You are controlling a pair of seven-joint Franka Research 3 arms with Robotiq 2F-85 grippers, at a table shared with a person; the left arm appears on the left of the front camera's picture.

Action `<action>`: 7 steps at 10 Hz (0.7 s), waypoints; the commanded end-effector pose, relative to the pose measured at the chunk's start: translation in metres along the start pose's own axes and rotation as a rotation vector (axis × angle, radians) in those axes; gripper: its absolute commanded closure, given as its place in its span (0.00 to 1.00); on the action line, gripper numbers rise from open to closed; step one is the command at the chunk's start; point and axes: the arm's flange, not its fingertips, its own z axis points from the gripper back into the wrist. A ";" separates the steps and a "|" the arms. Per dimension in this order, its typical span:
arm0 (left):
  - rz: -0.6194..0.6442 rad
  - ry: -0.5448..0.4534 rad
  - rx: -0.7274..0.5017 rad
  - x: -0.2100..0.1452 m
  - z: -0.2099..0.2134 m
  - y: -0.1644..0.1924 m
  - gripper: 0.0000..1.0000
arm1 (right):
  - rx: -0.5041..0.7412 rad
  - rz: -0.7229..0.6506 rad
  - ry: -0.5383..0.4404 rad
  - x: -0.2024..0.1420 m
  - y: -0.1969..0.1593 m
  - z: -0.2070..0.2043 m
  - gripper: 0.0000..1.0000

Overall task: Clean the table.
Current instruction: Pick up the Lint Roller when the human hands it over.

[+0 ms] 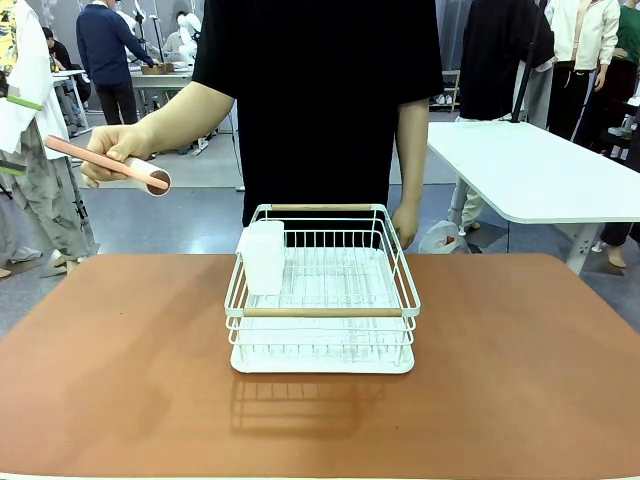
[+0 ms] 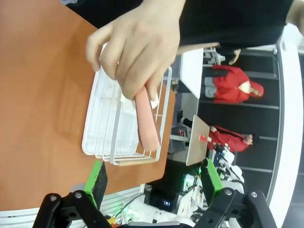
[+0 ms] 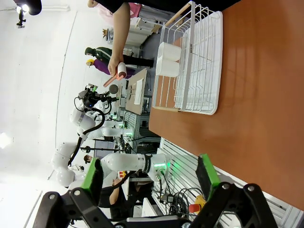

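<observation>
The table [image 1: 120,380] has a reddish-brown top, with a white wire rack [image 1: 322,300] at its middle. A person stands behind the rack and holds a pink stick-shaped tool [image 1: 105,160] up over the table's left side. In the left wrist view my left gripper [image 2: 154,183] is open and holds nothing. The person's hand with the pink tool [image 2: 147,121] hangs just beyond its green pads, apart from them, out to the left of the rack [image 2: 107,128]. My right gripper [image 3: 149,178] is open and holds nothing, off the table's edge [image 3: 266,95], far from the rack [image 3: 194,61].
A white square cup [image 1: 263,255] hangs on the rack's left side. A white-topped table [image 1: 540,170] stands at the back right. Other people stand in the background. The brown top around the rack is bare.
</observation>
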 end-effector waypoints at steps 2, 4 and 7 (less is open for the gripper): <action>0.052 -0.102 0.038 0.005 -0.024 -0.002 0.00 | 0.013 0.008 -0.001 0.000 0.004 0.002 0.00; 0.090 -0.144 0.053 0.012 -0.035 -0.003 0.00 | 0.013 0.008 -0.001 0.000 0.004 0.002 0.00; 0.105 -0.159 0.062 0.011 -0.039 0.000 0.00 | 0.013 0.008 -0.001 0.000 0.004 0.002 0.00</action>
